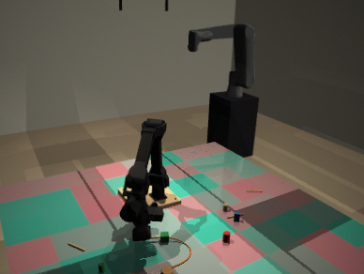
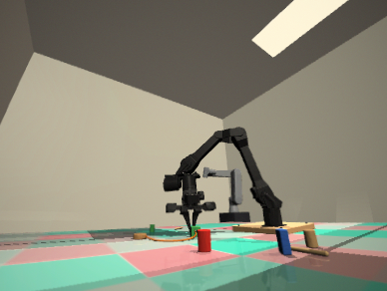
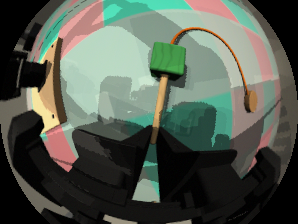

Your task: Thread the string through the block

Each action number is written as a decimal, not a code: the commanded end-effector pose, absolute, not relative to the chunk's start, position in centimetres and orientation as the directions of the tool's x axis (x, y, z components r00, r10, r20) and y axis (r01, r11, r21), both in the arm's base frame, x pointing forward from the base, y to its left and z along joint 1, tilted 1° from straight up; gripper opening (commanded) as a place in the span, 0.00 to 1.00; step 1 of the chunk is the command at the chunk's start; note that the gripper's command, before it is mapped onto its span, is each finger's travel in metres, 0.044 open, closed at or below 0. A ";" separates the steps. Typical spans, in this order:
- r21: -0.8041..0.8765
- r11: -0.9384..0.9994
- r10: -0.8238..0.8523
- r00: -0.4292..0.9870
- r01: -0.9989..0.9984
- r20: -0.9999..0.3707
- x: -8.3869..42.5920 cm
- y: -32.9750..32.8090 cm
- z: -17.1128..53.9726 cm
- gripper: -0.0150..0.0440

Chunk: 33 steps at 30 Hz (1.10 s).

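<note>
The green wooden block [image 1: 164, 236] [image 2: 195, 229] [image 3: 168, 58] is on the table just ahead of the fingertips. The thin wooden stick [image 3: 161, 100] sticks out of its near side. My gripper [image 2: 191, 233] [image 3: 154, 129] is shut on the stick near its free end, low over the table; the arm hides the fingertips in the top view. The orange string [image 1: 189, 253] [image 2: 170, 240] [image 3: 197, 28] meets the block's far side and curves round to the round wooden button [image 1: 167, 270] [image 2: 140, 236] [image 3: 251, 101]. The inside of the hole is hidden.
A red cylinder [image 1: 226, 236] [image 2: 203, 240], a blue piece [image 1: 236, 217] [image 2: 283, 242] with a stick [image 2: 311, 251] beside it and a tan cylinder [image 1: 225, 207] [image 2: 310, 238] stand to one side. Loose sticks [image 1: 76, 246] [image 1: 254, 190] and a green cylinder [image 1: 101, 267] [image 2: 152, 228] lie farther out.
</note>
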State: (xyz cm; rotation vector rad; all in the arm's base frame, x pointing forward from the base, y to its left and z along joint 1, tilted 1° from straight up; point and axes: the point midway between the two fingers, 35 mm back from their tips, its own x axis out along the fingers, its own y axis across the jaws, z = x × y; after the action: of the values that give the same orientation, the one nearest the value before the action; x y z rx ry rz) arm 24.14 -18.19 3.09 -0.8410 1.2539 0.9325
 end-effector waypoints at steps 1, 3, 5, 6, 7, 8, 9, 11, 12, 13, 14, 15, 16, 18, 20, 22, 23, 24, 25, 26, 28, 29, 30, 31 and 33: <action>-0.019 0.395 0.109 0.067 -0.918 -0.992 24.0 -18.8 3.2 0.25; -0.018 0.395 0.109 0.066 -0.918 -0.992 23.9 -19.0 3.2 0.25; -0.018 0.395 0.108 0.066 -0.918 -0.992 23.8 -19.2 3.2 0.25; -0.017 0.396 0.108 0.065 -0.918 -0.992 23.8 -19.4 3.2 0.25; -0.017 0.396 0.108 0.065 -0.918 -0.992 23.7 -19.5 3.2 0.25; -0.017 0.396 0.107 0.065 -0.918 -0.992 23.7 -19.6 3.2 0.25; -0.017 0.397 0.107 0.064 -0.918 -0.992 23.6 -19.7 3.2 0.25; -0.016 0.398 0.107 0.064 -0.917 -0.992 23.6 -19.9 3.1 0.25; -0.016 0.399 0.107 0.064 -0.917 -0.992 23.5 -20.0 3.1 0.25; -0.016 0.399 0.107 0.064 -0.917 -0.992 23.5 -20.1 3.1 0.25; -0.016 0.400 0.107 0.064 -0.916 -0.992 23.4 -20.2 3.1 0.25; -0.015 0.401 0.107 0.063 -0.916 -0.992 23.4 -20.3 3.1 0.25; -0.015 0.402 0.107 0.063 -0.916 -0.992 23.3 -20.4 3.1 0.25; -0.014 0.404 0.107 0.063 -0.915 -0.992 23.2 -20.6 3.1 0.25; -0.014 0.405 0.107 0.062 -0.914 -0.992 23.1 -20.8 3.1 0.25; -0.013 0.405 0.107 0.062 -0.914 -0.992 23.0 -21.0 3.1 0.25; -0.013 0.406 0.107 0.062 -0.914 -0.992 23.0 -21.1 3.1 0.25; -0.013 0.406 0.107 0.062 -0.914 -0.992 22.9 -21.2 3.1 0.25; -0.013 0.407 0.107 0.061 -0.913 -0.992 22.9 -21.3 3.1 0.25; -0.012 0.407 0.107 0.061 -0.913 -0.992 22.8 -21.4 3.1 0.25; -0.012 0.408 0.107 0.061 -0.913 -0.992 22.8 -21.6 3.1 0.25; -0.012 0.408 0.107 0.061 -0.913 -0.992 22.7 -21.7 3.1 0.25; -0.012 0.409 0.107 0.061 -0.913 -0.992 22.7 -21.8 3.1 0.25; -0.012 0.409 0.107 0.061 -0.912 -0.992 22.7 -21.9 3.1 0.25; -0.011 0.411 0.107 0.061 -0.911 -0.992 22.6 -22.2 3.1 0.25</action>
State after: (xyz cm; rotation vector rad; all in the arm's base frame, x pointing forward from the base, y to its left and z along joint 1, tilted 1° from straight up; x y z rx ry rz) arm 22.66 -21.67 3.04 -0.8263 1.2630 0.9247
